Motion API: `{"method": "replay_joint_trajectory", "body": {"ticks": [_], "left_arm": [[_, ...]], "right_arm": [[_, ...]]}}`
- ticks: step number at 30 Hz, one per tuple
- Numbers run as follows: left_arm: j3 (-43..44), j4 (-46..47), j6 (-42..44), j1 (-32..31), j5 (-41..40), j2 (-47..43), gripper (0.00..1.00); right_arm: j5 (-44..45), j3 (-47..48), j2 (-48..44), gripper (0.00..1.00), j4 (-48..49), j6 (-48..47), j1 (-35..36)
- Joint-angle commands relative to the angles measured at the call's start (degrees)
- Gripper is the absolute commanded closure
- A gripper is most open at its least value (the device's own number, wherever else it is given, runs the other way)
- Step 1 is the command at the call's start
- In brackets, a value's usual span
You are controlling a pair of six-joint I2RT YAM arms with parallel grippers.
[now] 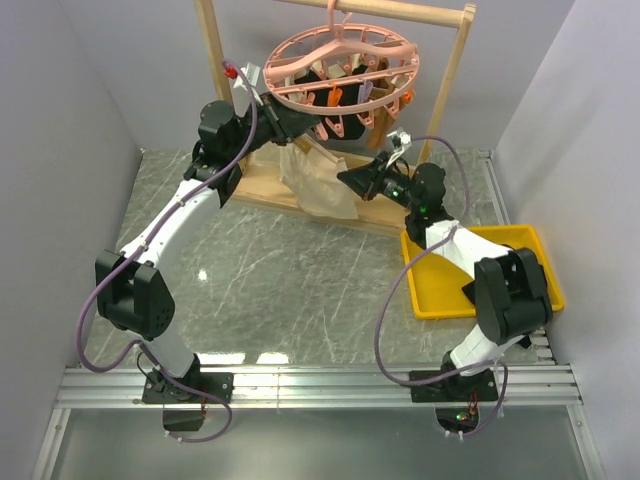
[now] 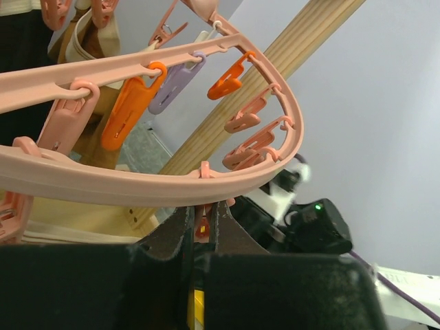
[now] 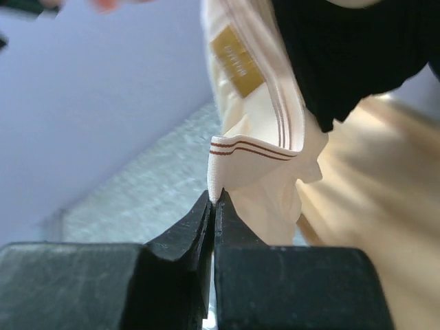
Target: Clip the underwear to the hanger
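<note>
Hanger [image 2: 137,184] cut off at the left wrist view's left edge, one clip [image 2: 201,230] mostly hidden between fingers of the left gripper [image 2: 203,212], underwear [image 3: 254,130] cropped at top in right wrist view (label [image 3: 236,60] text unreadable)

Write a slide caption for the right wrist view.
Right gripper jaws shut on the striped waistband edge of the cream underwear, black garment behind.
</note>
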Motion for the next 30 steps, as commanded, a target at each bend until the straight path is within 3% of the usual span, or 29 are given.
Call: {"method": "replay_joint_trajectory", "body": {"ticks": [1, 6, 11, 19, 30], "left_arm": [[-0.2, 1.3, 2.0, 0.4, -2.3, -1.3, 1.00], [-0.3, -0.1, 2.8, 0.3, -2.4, -1.6, 1.00], [0.3, -2.2, 4.4, 0.0, -3.1, -1.4, 1.00], [1.0, -4.3, 5.7, -0.6, -3.5, -0.9, 1.00], [0.8, -5.2, 6.4, -1.2, -3.4, -1.0, 1.00]], "right_arm": [[0.5, -3.5, -4.8, 1.00, -1.0, -13.6, 1.6], [1.4, -4.0, -8.1, 1.00, -2.4, -30.2, 3.7], [11.4, -4.6, -10.1, 1.00, -2.5, -45.2, 7.5], [23.8, -8.7, -11.1, 1.00, 7.1, -56.9, 13.2], [25.2, -7.6, -9.5, 1.00, 11.3, -61.9, 14.0]]}}
